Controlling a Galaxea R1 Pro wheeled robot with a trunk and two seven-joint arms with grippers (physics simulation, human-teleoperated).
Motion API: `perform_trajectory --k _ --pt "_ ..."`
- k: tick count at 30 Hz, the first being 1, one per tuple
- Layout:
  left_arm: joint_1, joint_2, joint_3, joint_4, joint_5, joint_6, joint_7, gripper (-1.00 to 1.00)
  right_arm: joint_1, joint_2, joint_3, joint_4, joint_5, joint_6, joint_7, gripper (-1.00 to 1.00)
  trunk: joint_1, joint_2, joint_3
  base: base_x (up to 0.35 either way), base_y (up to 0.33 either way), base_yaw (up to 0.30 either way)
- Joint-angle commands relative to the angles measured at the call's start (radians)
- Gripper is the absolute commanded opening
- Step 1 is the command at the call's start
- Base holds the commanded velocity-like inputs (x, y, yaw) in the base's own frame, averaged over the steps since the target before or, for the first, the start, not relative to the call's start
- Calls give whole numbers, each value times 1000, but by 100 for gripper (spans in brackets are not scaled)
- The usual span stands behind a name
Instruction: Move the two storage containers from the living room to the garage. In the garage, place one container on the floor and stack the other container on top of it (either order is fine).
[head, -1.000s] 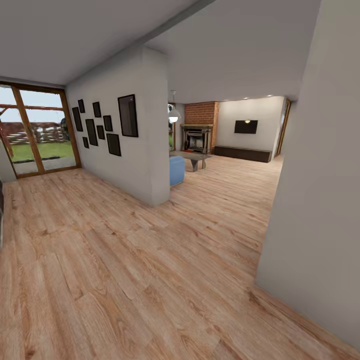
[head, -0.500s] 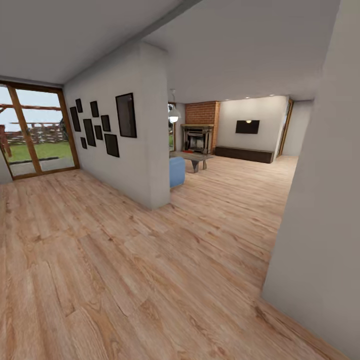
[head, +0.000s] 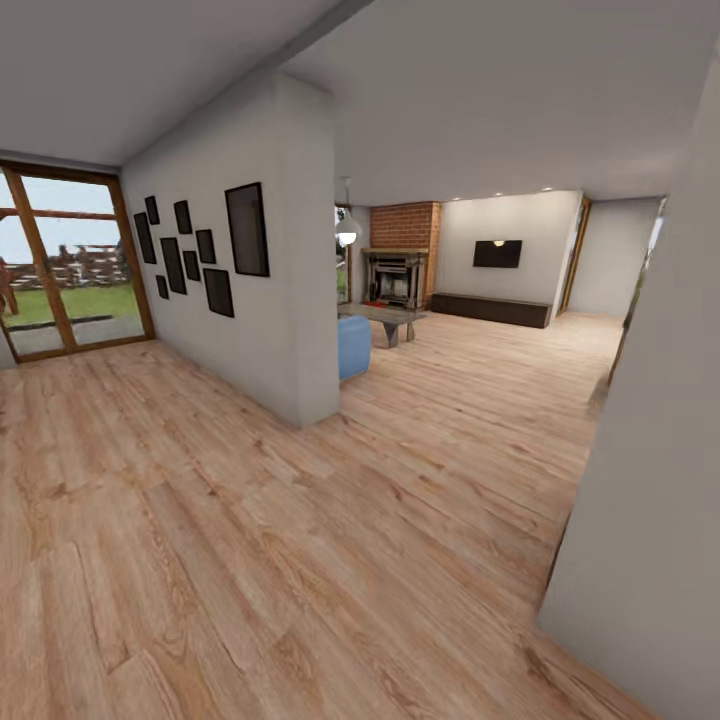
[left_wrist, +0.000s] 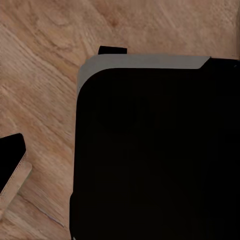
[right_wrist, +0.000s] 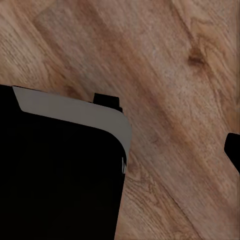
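The task looks barely begun: the robot faces the living room (head: 470, 300) across light plank flooring (head: 250, 520), no container in sight, each claw's state impossible to tell, wrist cameras looking down at planks.

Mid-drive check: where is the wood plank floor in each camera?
Head view: wood plank floor fills the lower half, running toward the fireplace.
Left wrist view: the floor lies beside a black grey-edged body.
Right wrist view: the floor again, beside a like body.
Shared landmark: the plank grain.
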Motion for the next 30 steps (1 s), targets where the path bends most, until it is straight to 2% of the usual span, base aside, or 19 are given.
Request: perform_trajectory --k 1,30 --pt "0 0 0 0 8 -3 0 100 -1 1 8 3 -8 -5 0 100 1 0 -1 321 0 0" --pt "0 0 0 0 8 -3 0 100 -1 -3 8 3 -8 -7 0 100 1 0 -1 321 0 0"
